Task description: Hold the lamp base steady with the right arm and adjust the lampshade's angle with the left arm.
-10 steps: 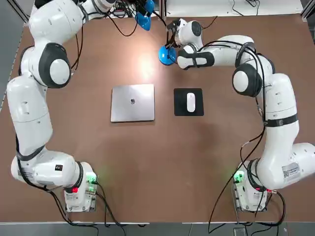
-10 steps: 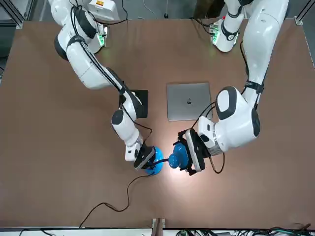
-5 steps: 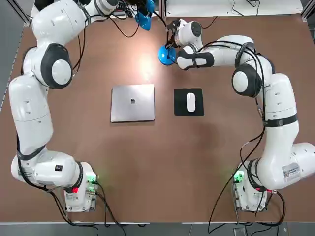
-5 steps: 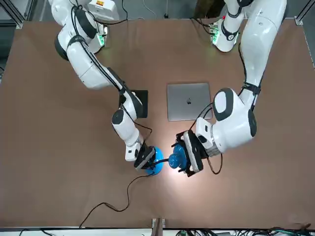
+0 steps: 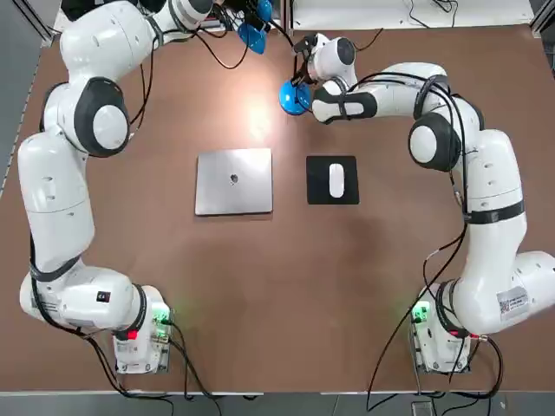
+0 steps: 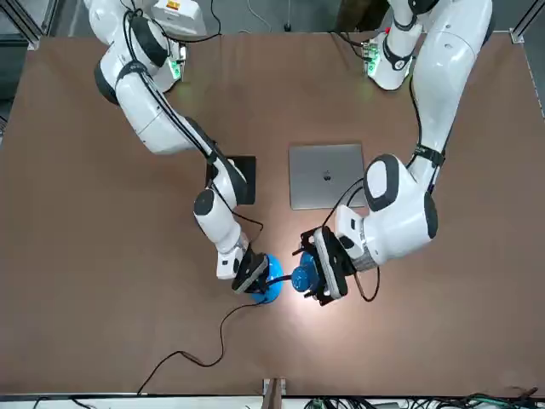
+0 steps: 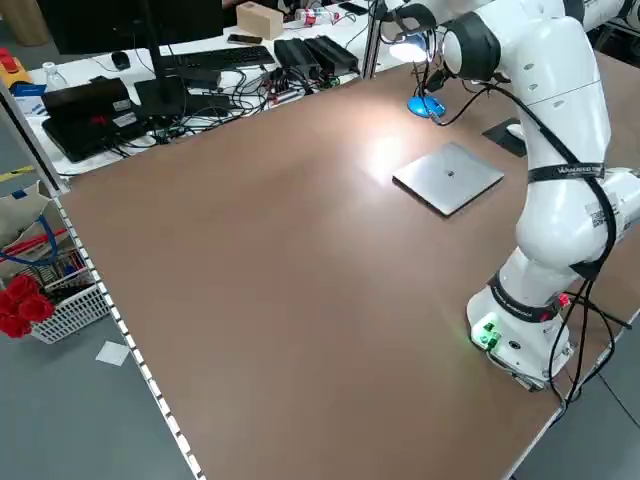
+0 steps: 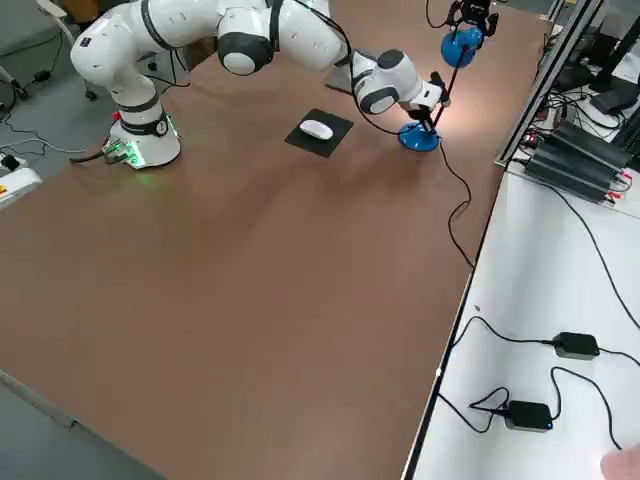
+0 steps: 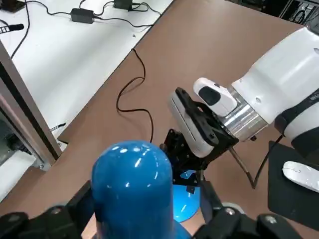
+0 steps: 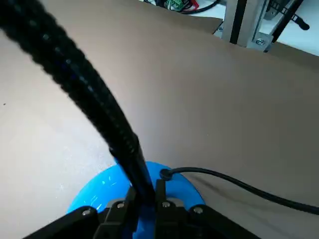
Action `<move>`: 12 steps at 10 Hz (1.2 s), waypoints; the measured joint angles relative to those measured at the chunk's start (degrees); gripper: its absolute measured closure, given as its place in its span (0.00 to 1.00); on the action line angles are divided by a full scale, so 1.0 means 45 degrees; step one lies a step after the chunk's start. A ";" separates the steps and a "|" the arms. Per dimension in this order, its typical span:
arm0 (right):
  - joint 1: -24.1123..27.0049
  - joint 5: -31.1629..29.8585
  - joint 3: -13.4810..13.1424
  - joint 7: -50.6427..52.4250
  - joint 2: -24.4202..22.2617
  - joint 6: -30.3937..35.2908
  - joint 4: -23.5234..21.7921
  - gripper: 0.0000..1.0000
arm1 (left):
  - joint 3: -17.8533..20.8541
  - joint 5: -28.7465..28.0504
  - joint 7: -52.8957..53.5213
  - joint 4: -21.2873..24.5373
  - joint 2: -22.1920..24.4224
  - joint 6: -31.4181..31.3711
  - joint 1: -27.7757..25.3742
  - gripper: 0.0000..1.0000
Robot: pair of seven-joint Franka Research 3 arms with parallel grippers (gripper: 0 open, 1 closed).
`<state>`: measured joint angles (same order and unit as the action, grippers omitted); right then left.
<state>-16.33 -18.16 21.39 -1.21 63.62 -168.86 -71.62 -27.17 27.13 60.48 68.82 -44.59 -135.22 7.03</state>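
Front view: left end effector (image 6: 317, 274) closed on lampshade (image 6: 303, 278), shifted slightly toward lamp base (image 6: 266, 285) over the last second, so I judge tilting underway; right end effector (image 6: 247, 274) clamps the stem foot, base unmoved in the view's lower middle, well in from the table (image 6: 102, 256) edge

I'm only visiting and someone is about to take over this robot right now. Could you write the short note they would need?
Right gripper: shut on the gooseneck stem just above the lamp base, pinning it to the table in the half far from the robot.
Left gripper: shut on the lampshade, which is lit and held above the table beside the base.
Nearby: closed laptop and mouse on its pad, mid-table, untouched.
Done: both grips are made.
Left: set the shade's angle with the left arm, then release both. The final angle can't be judged from these pictures.
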 joint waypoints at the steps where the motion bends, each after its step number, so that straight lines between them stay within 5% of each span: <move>1: -0.0001 0.0000 -0.0001 0.0000 0.0000 -0.0001 0.0000 0.84 | -0.0026 0.0000 0.0044 -0.0037 0.0001 -0.0005 0.0007 0.16; 4: -0.0004 0.0000 -0.0004 0.0000 0.0000 -0.0001 0.0000 0.84 | -0.0027 0.0000 0.0231 -0.0085 0.0001 -0.0031 0.0031 0.27; 12: -0.0154 0.0000 -0.0208 0.0000 0.0001 -0.0201 -0.0001 0.84 | -0.0021 0.0000 0.0065 -0.0093 0.0001 -0.0032 0.0020 0.33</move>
<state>-17.03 -18.16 20.45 -1.21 63.62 -169.76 -71.62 -27.27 27.14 60.77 68.40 -44.58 -135.37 7.12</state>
